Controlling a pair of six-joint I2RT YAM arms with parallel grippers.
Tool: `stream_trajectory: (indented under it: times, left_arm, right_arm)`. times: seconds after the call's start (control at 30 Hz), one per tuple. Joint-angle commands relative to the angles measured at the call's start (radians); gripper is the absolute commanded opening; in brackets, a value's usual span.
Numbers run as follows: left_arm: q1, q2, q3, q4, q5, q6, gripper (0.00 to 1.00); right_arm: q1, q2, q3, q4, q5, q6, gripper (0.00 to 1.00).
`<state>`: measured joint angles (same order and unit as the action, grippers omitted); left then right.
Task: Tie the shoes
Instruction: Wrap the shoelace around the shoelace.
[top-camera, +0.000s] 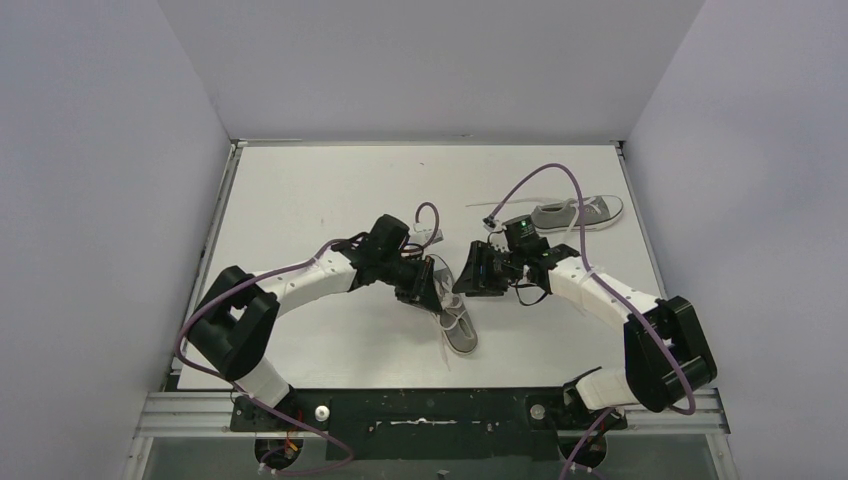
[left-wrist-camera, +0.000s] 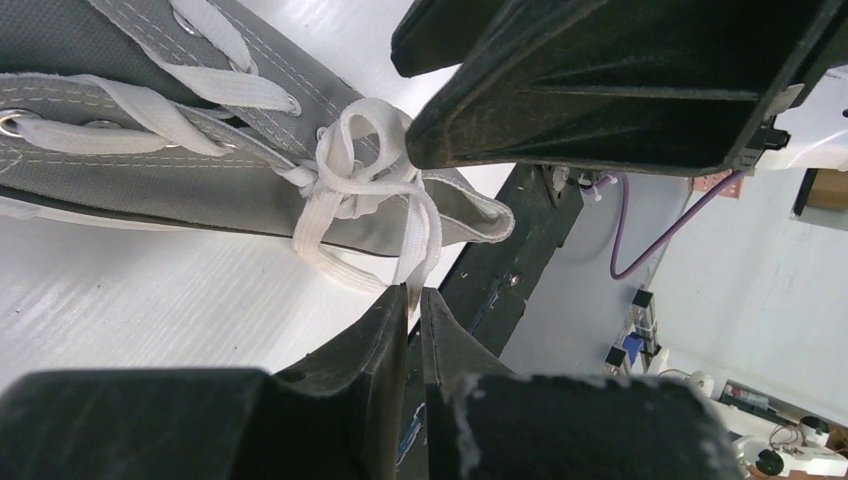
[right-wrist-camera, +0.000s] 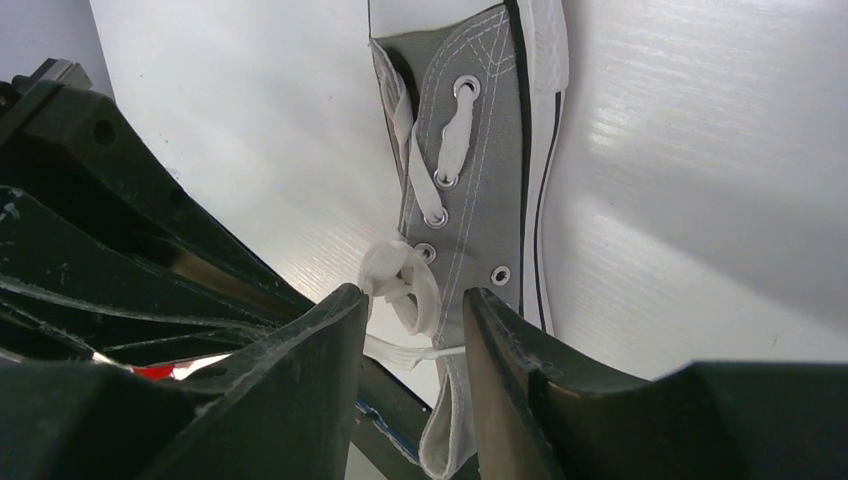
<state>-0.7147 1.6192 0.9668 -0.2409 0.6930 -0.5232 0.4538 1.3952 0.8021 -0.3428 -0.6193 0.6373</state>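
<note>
A grey shoe (top-camera: 461, 330) lies near the table's middle, its upper half hidden under both grippers. In the left wrist view this shoe (left-wrist-camera: 120, 170) has a loose white knot (left-wrist-camera: 350, 175) at its top eyelets. One lace strand runs down from the knot into my left gripper (left-wrist-camera: 413, 295), which is shut on it at the tips. My right gripper (right-wrist-camera: 415, 300) stands open around a lace loop (right-wrist-camera: 405, 285) beside the shoe's tongue (right-wrist-camera: 480, 170). A thin strand crosses between its fingers. In the top view the left gripper (top-camera: 437, 290) and right gripper (top-camera: 463, 280) face each other closely.
The other grey shoe (top-camera: 580, 212) lies on its side at the back right, with laces trailing left. White walls enclose the table on three sides. The black base rail (top-camera: 420, 410) runs along the near edge. The right gripper's body (left-wrist-camera: 600, 80) fills the top of the left wrist view.
</note>
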Motion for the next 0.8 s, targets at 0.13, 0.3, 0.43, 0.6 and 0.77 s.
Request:
stream_trajectory:
  times: [0.13,0.3,0.43,0.6,0.77]
  left_arm:
    - [-0.005,0.026,0.071,-0.01,0.02,0.042,0.09]
    - [-0.006,0.055,0.08,0.006,0.025,0.038,0.11]
    - [-0.008,0.08,0.088,0.021,0.041,0.029,0.09]
    - [-0.009,0.079,0.095,0.031,0.036,0.019,0.04]
    - [-0.009,0.081,0.12,0.003,0.025,0.036,0.02]
  right_arm:
    - [0.01,0.021,-0.017,0.058,-0.023,0.008,0.35]
    - [0.012,0.005,-0.031,0.041,-0.03,-0.003,0.34]
    - [0.011,-0.016,-0.041,0.031,-0.032,-0.006,0.37]
    - [0.013,-0.013,-0.053,0.059,-0.041,0.003,0.3]
    - [0.012,0.007,-0.044,0.081,-0.048,0.006,0.21]
